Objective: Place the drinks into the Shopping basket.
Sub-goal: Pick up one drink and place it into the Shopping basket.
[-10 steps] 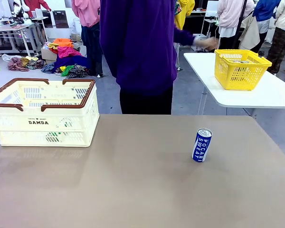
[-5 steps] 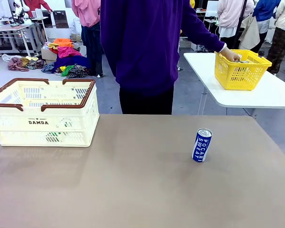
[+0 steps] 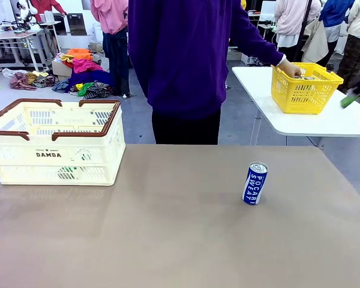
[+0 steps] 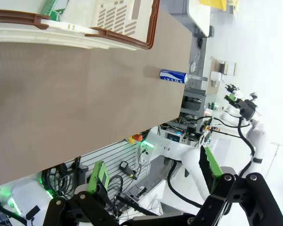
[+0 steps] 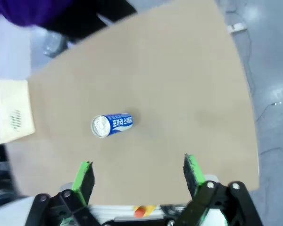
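Right gripper (image 5: 139, 175): jaws wide apart, empty, hovering over the table (image 3: 168, 240).
Left gripper (image 4: 153, 172): likewise spread, empty.
Blue can (image 3: 255, 183): upright, right of the table's centre.
Shopping basket (image 3: 54, 157): far left corner, well apart from it.
Pick: descend centred, pinch mid-body, keep it upright.
Unclear: Shopping basket contents behind lattice; what the person's hand (image 3: 290, 69) takes from the yellow basket (image 3: 306, 96).
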You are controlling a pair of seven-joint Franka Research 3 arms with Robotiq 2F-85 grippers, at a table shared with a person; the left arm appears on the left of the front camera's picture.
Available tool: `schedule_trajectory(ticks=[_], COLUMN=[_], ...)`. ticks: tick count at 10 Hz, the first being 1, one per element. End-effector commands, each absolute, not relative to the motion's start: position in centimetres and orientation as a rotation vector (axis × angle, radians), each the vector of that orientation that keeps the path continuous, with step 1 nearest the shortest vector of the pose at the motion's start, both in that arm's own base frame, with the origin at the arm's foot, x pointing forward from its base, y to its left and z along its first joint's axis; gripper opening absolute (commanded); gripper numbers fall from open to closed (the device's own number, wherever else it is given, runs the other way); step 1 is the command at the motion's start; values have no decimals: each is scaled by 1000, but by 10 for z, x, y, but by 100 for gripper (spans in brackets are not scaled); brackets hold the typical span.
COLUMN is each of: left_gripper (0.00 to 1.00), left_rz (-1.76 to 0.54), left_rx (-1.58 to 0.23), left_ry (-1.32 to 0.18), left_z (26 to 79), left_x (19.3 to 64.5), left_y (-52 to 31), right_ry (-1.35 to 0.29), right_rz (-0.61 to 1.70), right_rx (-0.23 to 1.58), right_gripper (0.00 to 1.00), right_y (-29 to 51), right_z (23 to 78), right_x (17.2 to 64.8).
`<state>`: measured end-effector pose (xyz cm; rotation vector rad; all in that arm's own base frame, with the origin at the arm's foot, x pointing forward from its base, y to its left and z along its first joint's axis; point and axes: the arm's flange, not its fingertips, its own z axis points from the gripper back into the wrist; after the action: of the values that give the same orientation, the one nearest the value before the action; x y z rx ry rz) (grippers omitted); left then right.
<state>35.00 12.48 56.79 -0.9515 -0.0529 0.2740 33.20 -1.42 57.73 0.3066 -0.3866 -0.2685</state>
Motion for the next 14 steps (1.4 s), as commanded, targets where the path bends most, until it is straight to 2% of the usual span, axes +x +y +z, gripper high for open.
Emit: schedule_trajectory(ticks=[1,2,3,5,6,9,10,12,14], left_gripper=[100,100,100,100,100,100,100,100,100], left_rz=[285,285,285,285,285,285,285,285,285], left_rx=[-951,-951,-951,-951,-951,-951,-951,-951,-951], left_ry=[-51,-51,-51,-51,-51,-51,-51,-51,-51], left_z=[568,568,568,568,568,568,568,568,568], left_x=[347,347,347,347,347,347,347,347,347], left_y=[125,125,125,125,125,125,125,125,125], right_ry=[-467,-429,-414,-421,-402,-291,-277,-323,-296], right_rz=[-186,-113,-194,-125,-62,10,8,-94,-170], right_rx=[173,287,216,215,152,111,161,338,495], right_gripper=[100,100,100,100,100,100,100,100,100], right_y=[37,28,27,50,74,133,112,-14,-131], right_z=[550,555,567,559,554,529,531,579,593], right_x=[310,296,322,304,316,380,379,348,318])
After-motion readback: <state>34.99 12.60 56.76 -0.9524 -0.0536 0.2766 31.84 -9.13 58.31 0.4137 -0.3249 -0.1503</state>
